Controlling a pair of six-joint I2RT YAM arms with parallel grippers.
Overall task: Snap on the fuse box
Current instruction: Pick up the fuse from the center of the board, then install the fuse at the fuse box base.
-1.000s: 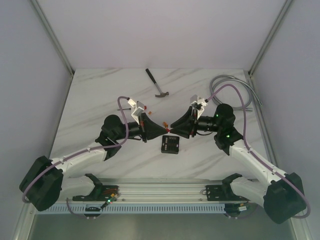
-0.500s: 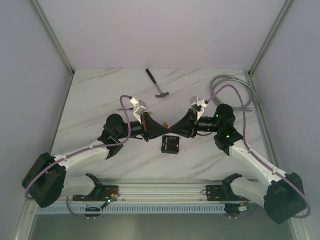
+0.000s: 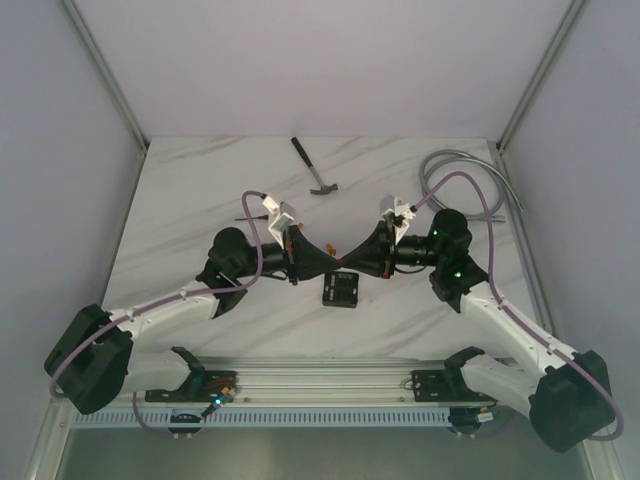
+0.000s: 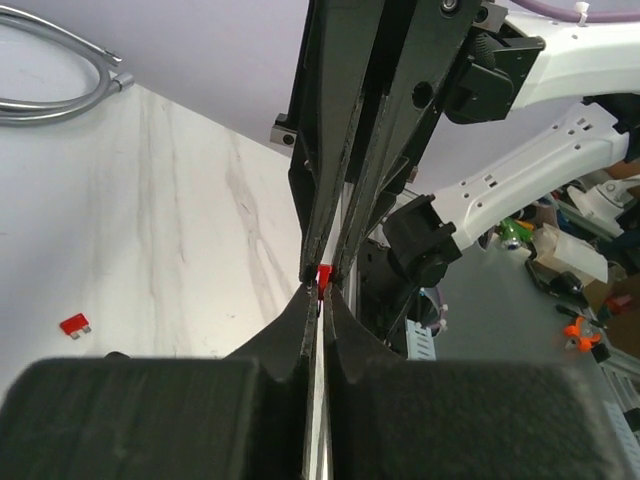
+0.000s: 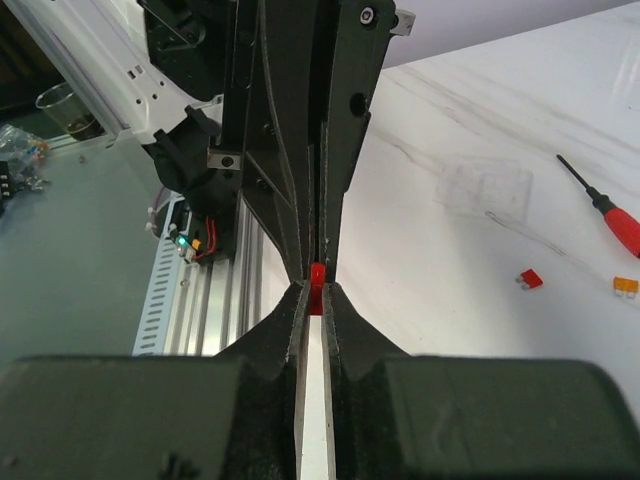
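White marbled tabletop (image 3: 190, 200); plain pale walls (image 3: 330, 60); even light.

The table (image 3: 200, 200) looked like white marble with grey veins, smooth with a soft sheen. The fuse box (image 3: 339, 289) was matt black plastic. The fingers of the left gripper (image 4: 322, 296) and right gripper (image 5: 316, 292) were matt black plastic with a fine grain. The red fuse (image 4: 323, 274) pinched between them was glossy plastic. The hose (image 4: 50, 85) was silvery metal with a dull shine, and the screwdriver (image 5: 612, 217) had a glossy red handle.
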